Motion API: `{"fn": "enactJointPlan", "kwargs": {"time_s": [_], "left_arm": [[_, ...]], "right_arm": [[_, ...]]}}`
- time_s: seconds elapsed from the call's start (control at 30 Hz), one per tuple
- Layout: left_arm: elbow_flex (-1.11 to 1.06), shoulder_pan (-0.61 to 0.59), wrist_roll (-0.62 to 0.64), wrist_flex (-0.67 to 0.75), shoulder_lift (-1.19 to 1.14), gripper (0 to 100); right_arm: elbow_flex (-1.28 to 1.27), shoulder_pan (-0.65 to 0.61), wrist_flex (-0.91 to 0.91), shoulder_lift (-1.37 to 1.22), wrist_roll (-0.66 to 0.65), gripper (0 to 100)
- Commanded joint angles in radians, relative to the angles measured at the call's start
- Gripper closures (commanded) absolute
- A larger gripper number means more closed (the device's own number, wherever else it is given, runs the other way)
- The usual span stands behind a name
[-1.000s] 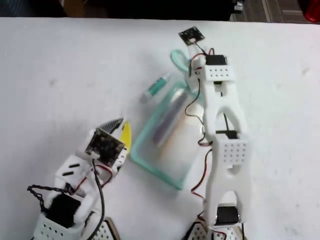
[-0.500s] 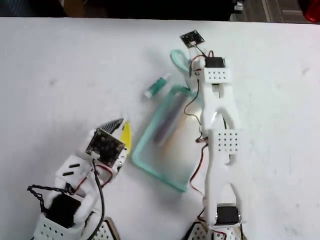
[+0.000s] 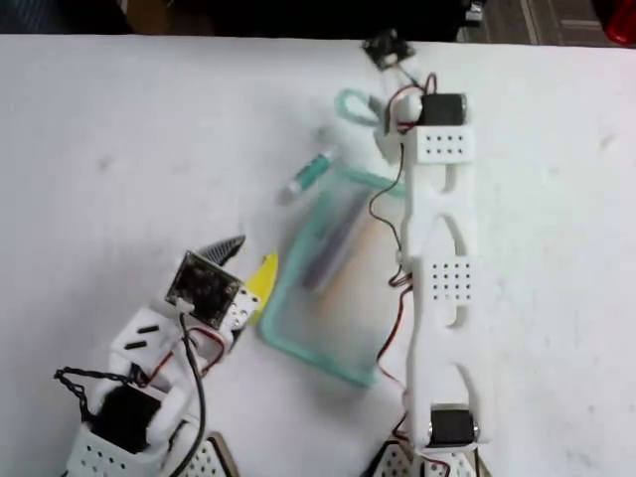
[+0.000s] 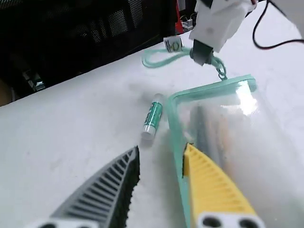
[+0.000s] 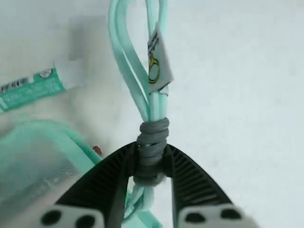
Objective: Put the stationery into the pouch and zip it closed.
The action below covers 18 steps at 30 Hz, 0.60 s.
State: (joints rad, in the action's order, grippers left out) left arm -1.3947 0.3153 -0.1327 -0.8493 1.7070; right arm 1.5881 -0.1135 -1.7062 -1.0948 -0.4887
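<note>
A clear pouch (image 3: 333,298) with teal edging lies mid-table, with dark pens (image 3: 328,248) inside. Its teal strap (image 3: 353,102) loops off the far corner. My right gripper (image 5: 151,159) is shut on the strap's grey knot (image 5: 151,142), beyond the pouch (image 5: 33,156); it shows again in the high view (image 3: 388,107) and left wrist view (image 4: 203,53). A teal-and-white tube (image 3: 310,174) lies on the table just outside the pouch's far left corner. My left gripper (image 3: 250,260) stands open at the pouch's near left edge, its yellow finger (image 4: 213,190) over the pouch (image 4: 237,137) rim and its grey finger (image 4: 109,190) outside.
The white table (image 3: 119,149) spreads open on the left and right. A dark strip runs along the table's far edge (image 3: 248,20). Both arm bases sit at the near edge, with the right arm (image 3: 442,278) stretched along the pouch's right side.
My right gripper has moved farther away across the table with the strap, dragging and turning the pouch. My left gripper has opened slightly toward the pouch edge.
</note>
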Motion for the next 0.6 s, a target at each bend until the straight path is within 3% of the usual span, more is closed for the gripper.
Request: {"fn": "enactJointPlan", "kwargs": {"time_s": [0.0,0.23,0.43,0.57], "left_arm": [[0.012,0.002,0.025,0.020,0.008,82],[0.015,0.002,0.025,0.029,0.008,82],[0.015,0.008,0.031,0.051,0.008,82],[0.015,0.081,0.029,0.044,0.008,82]], "right_arm": [[-0.018,0.004,-0.022,0.199,0.038,98.2],[-0.342,-0.070,-0.022,0.576,0.086,98.2],[-0.709,-0.220,-0.021,0.943,0.092,98.2],[-0.881,-0.328,-0.021,1.156,0.095,98.2]]}}
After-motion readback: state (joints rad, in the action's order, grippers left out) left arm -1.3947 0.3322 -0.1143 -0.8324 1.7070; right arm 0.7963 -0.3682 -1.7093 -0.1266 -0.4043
